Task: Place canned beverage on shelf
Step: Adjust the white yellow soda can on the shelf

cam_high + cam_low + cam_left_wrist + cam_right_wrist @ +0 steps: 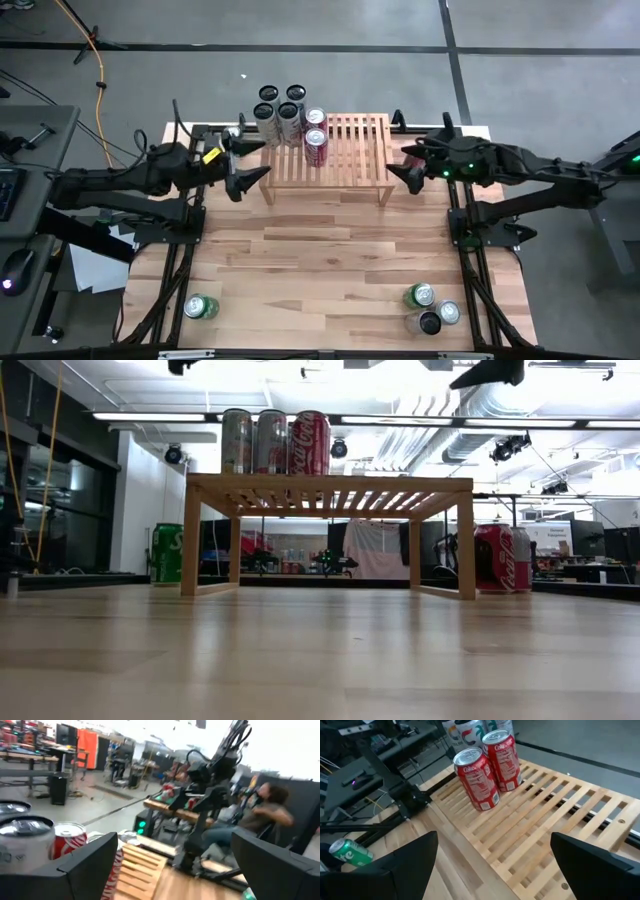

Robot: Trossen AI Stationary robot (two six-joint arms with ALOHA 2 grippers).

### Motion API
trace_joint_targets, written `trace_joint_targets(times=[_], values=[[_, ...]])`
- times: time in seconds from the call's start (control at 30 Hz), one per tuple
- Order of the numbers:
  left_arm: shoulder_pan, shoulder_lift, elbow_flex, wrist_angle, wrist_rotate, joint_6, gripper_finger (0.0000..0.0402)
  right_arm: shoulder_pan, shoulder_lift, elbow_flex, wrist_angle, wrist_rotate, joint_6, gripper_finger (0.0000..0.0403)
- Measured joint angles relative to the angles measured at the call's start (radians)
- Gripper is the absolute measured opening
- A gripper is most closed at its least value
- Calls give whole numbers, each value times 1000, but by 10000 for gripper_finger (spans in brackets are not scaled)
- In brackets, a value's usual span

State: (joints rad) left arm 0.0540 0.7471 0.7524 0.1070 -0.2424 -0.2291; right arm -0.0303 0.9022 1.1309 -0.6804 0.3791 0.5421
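Flanking the shelf point(335, 150), left end effector point(243, 168) and right end effector point(404, 165) gape wide.

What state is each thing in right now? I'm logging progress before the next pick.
shelf: standing, right part bare
red cans: two, upright on shelf
silver cans: upright at shelf's left end
green can: upright on table
corner cans: three, on table, unshelved
left gripper: open, empty, by shelf's left end
right gripper: open, empty, by shelf's right end
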Motion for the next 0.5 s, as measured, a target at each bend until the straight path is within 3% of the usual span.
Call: trace_joint_targets(times=[0.17,0.33,0.5], values=[[21,-69,-103,76,1,-85,378,-2,-13,0,-28,10,20,373],[24,-106,-116,83,0,-100,378,-2,-12,-1,-41,10,34,373],[24,-131,-116,71,-145,-50,378,-2,-12,-1,-41,10,34,373]])
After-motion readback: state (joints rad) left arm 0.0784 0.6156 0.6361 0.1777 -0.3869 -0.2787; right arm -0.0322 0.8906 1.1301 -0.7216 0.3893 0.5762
